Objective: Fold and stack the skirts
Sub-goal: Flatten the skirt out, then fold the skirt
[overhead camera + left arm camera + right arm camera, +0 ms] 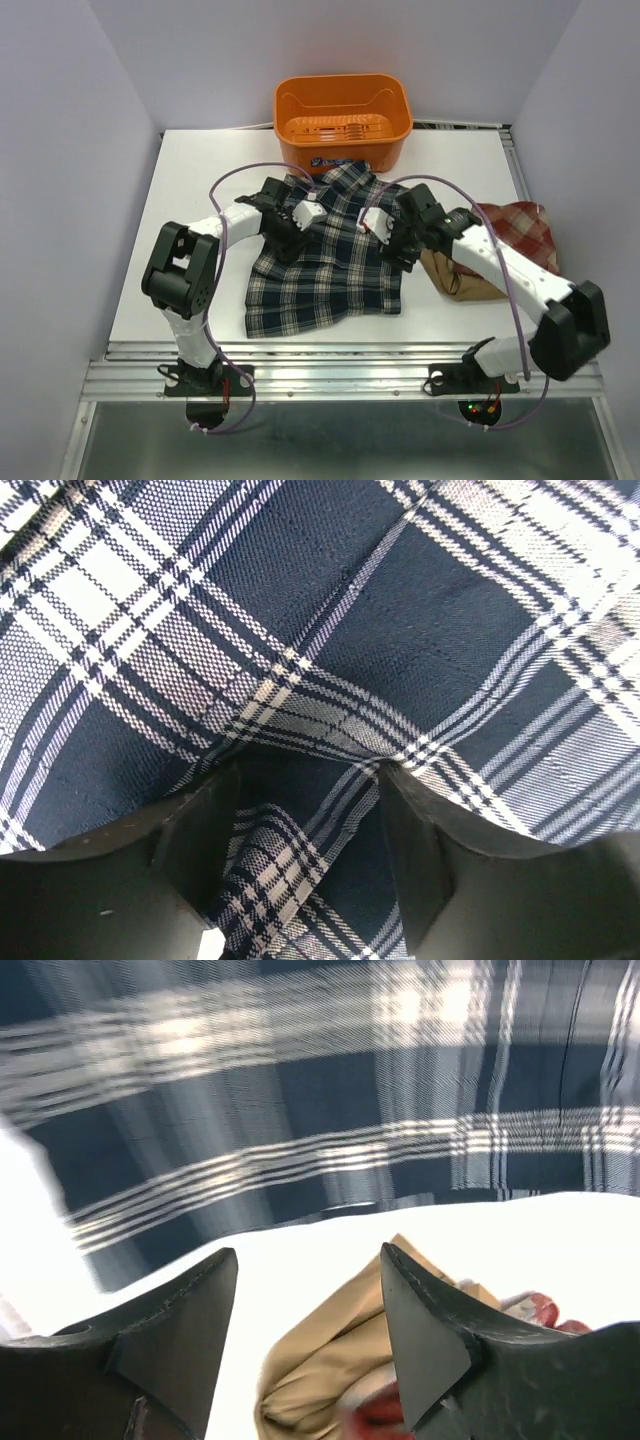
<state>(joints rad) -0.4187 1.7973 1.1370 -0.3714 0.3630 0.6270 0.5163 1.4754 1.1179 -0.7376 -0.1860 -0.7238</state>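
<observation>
Left gripper (310, 772) and right gripper (308, 1250) both gape over the plaid skirt (320, 280); I'd pinch matching edges before folding.

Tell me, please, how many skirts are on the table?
3: a navy plaid skirt spread at the centre, a tan skirt bunched at the right, and a red plaid skirt just behind it. The pile at the right may hide more.
</observation>
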